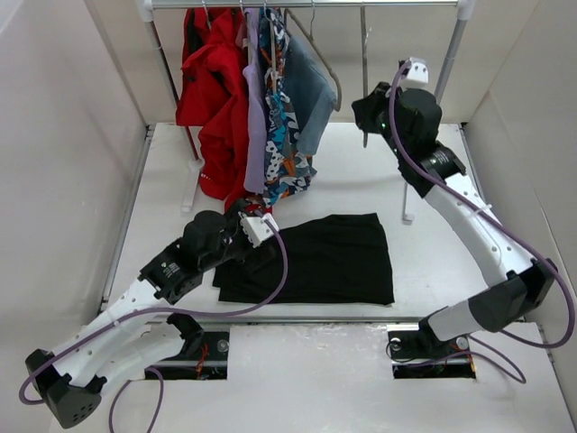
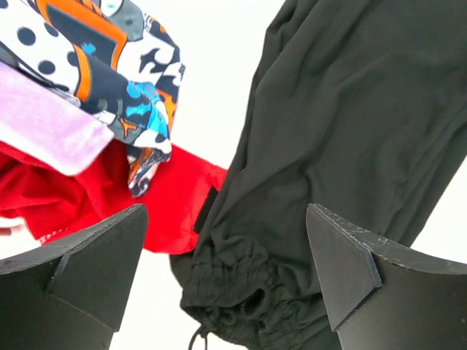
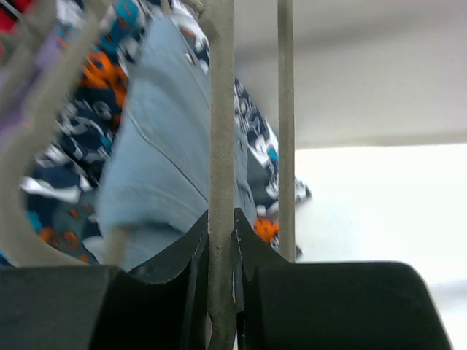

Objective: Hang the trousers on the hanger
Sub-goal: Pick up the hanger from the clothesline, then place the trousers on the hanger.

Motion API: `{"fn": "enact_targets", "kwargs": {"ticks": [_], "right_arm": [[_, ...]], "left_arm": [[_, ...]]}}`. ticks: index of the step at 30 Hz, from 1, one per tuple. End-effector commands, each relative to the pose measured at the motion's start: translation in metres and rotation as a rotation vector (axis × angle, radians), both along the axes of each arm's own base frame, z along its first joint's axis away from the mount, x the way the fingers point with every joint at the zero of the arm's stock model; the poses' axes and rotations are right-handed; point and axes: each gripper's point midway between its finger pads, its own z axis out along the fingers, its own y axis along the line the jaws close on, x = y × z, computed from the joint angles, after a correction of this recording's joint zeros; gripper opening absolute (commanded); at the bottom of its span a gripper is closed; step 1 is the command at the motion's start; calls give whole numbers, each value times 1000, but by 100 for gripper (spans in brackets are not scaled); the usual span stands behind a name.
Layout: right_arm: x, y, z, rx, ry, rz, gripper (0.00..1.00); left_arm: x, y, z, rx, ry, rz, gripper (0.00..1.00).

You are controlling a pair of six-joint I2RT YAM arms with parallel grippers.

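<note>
Table (image 1: 433, 180): white, walled on three sides. A rack (image 1: 306, 4) runs across its far end, with hung clothes (image 1: 261, 99) crowded at its left half.

Trousers (image 1: 315, 257): lying flat on the table at centre, folded, well apart from the hanger. Judged light, limp and not fragile. The cloth is expected to sag and fold wherever it is unsupported, and to slide easily over a thin bar. In the left wrist view the trousers (image 2: 350, 109) show soft creases and a gathered end (image 2: 233, 277) with a cord, lying just beside the red garment (image 2: 175, 204).

Hanger (image 1: 363, 54): hanging on the rack, to the right of the clothes, seen edge-on from above. Judged thin, stiff and light, and liable to swing or twist if held at one point only.

Right gripper (image 1: 368, 113): raised at the rack. In its wrist view the fingers (image 3: 182, 248) are pinched on one slim bar of the hanger (image 3: 221, 109); a second bar stands free just beside it.

Left gripper (image 1: 257, 225): low over the left end of the trousers, fingers (image 2: 102, 248) spread wide, nothing held.

Grip note: the gathered end is judged the best place to take hold, being thick, bunched cloth that is less likely to slip than a single flat layer.
</note>
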Motion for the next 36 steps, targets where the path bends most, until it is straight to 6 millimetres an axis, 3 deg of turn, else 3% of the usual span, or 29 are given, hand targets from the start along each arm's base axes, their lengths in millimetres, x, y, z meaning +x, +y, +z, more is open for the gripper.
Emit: {"fn": "enact_targets", "kwargs": {"ticks": [1, 4, 5, 7, 8, 9, 11, 12, 13, 14, 15, 17, 19, 20, 22, 24, 26, 30, 36], "right_arm": [[-15, -7, 11, 36, -54, -8, 0], [-20, -15, -2, 42, -28, -27, 0], [-21, -15, -22, 25, 8, -28, 0], [-33, -21, -32, 29, 23, -28, 0], [-43, -14, -67, 11, 93, -8, 0], [-58, -17, -71, 31, 104, -6, 0], [-80, -9, -100, 40, 160, 9, 0], [-93, -10, -144, 10, 241, 9, 0], [-108, -9, -148, 44, 249, 13, 0], [-117, -11, -165, 40, 284, -8, 0], [-137, -9, -204, 1, 374, -1, 0], [-159, -11, -220, 62, 420, -16, 0], [-189, -12, -259, 51, 487, -13, 0], [-200, -12, -257, 127, 492, -12, 0], [-228, -13, -289, 111, 566, -2, 0], [-245, -14, -299, 169, 610, -12, 0], [-263, -17, -322, 124, 655, -19, 0], [-279, -8, -345, 117, 725, -32, 0], [-301, 2, -382, 110, 839, -76, 0]], "left_arm": [[-4, -14, 33, -118, -6, -31, 87], [-4, -23, 47, -166, -5, -56, 87], [-4, -25, 51, -185, 10, -48, 86], [-6, -33, 60, -216, 35, -72, 86], [-5, -38, 67, -232, 46, -82, 84], [-7, -42, 69, -258, 78, -83, 84], [-8, -55, 79, -306, 116, -112, 84], [-8, -60, 82, -328, 141, -119, 84], [-10, -66, 85, -372, 193, -111, 84], [-9, -73, 98, -414, 202, -126, 84], [-4, -82, 95, -420, 243, -124, 84], [3, -94, 105, -469, 288, -115, 84], [16, -113, 112, -490, 322, -104, 84], [17, -122, 113, -493, 341, -100, 84], [29, -143, 119, -508, 366, -79, 84], [30, -157, 121, -507, 368, -101, 86], [29, -171, 111, -495, 410, -107, 87], [27, -187, 79, -457, 518, -85, 89], [19, -190, 37, -432, 665, -34, 90]]}}
